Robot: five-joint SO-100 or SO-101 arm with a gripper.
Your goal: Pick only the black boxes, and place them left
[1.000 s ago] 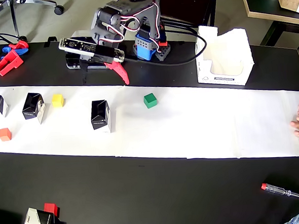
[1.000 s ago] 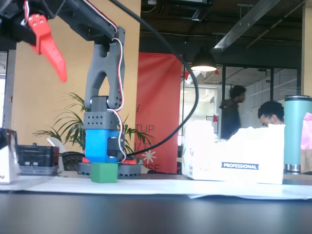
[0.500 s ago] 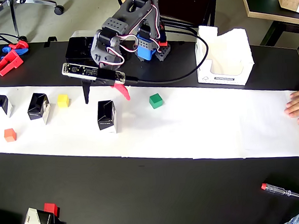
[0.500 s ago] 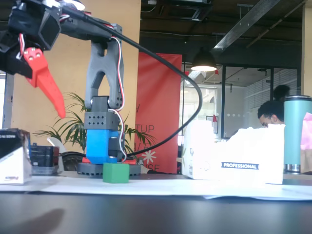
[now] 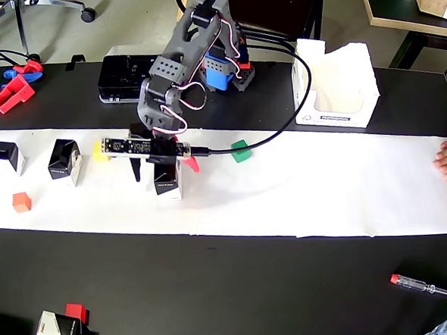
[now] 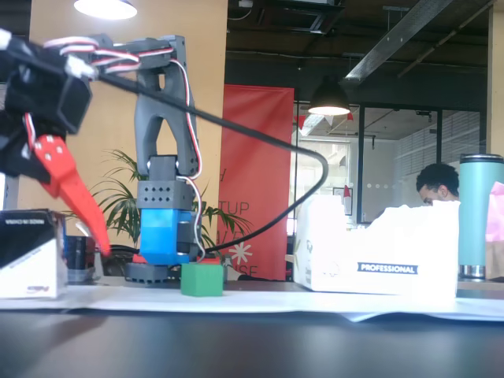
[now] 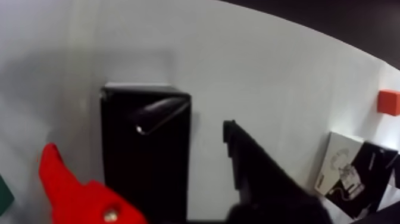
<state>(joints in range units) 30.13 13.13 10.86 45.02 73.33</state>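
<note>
1. Black box [image 7: 144, 158] between the tips of the hand [image 7: 140, 155], fingers apart, red finger [image 7: 83, 196] on one side, black finger [image 7: 256, 173] on the other; nothing clamped yet.
2. Off-centre straddle likely: box nearer the red finger, so could get shoved or tipped on closing.
3. Further out in the overhead view, two more black boxes [image 5: 64, 160] [image 5: 3, 156] standing at the left on white paper [image 5: 308, 185] over the bench [image 5: 253, 287].
4. Yellow cube [image 5: 99, 151] just beside the hand; risk of a knock during the carry left.
</note>
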